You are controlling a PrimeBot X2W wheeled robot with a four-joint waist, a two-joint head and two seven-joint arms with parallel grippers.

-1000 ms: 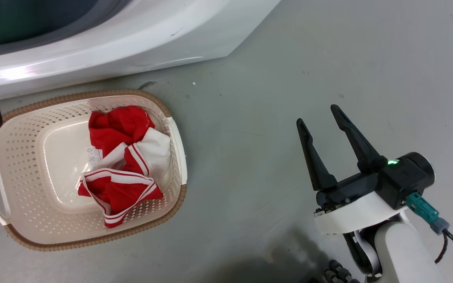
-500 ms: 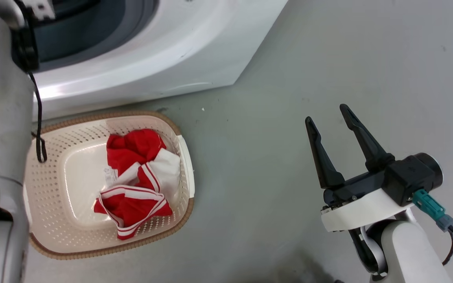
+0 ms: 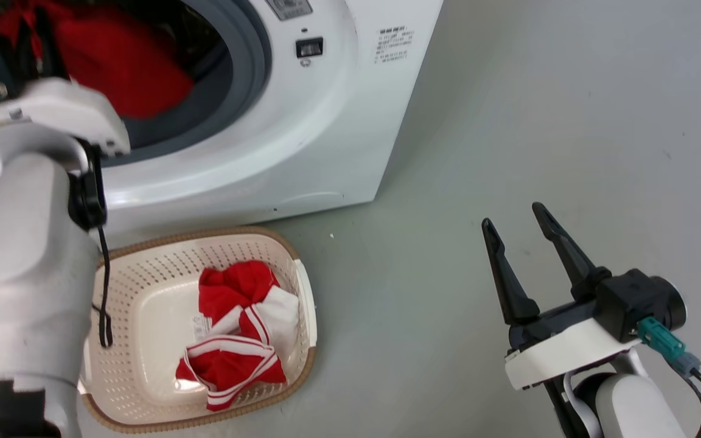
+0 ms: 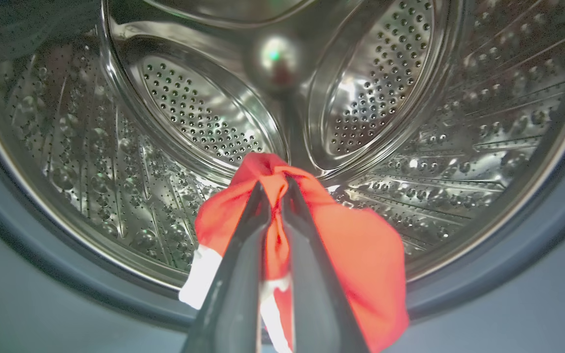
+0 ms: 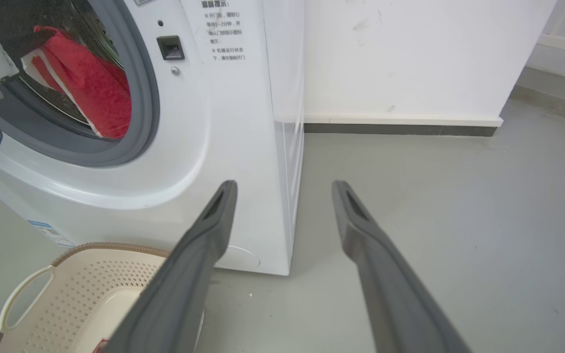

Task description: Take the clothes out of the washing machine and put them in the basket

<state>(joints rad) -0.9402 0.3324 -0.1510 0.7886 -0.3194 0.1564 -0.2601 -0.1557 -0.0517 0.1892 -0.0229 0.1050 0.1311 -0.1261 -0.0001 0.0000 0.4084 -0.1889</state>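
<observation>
Soft, even indoor light falls across the grey floor (image 3: 509,121), leaving only faint shadows beside the basket (image 3: 204,234) and along the foot of the washing machine (image 3: 326,121). A pale sheen runs along the machine's white front. The steel drum (image 4: 189,113) throws back bright specks and streaks of glare, its rim bowed by the wide lens and darkening toward the corners. The fingers of the left gripper (image 4: 275,186) and the red garment (image 4: 361,255) they pinch are soft with blur; the fingers of the right gripper (image 5: 283,184) smear out of focus near the lens.
</observation>
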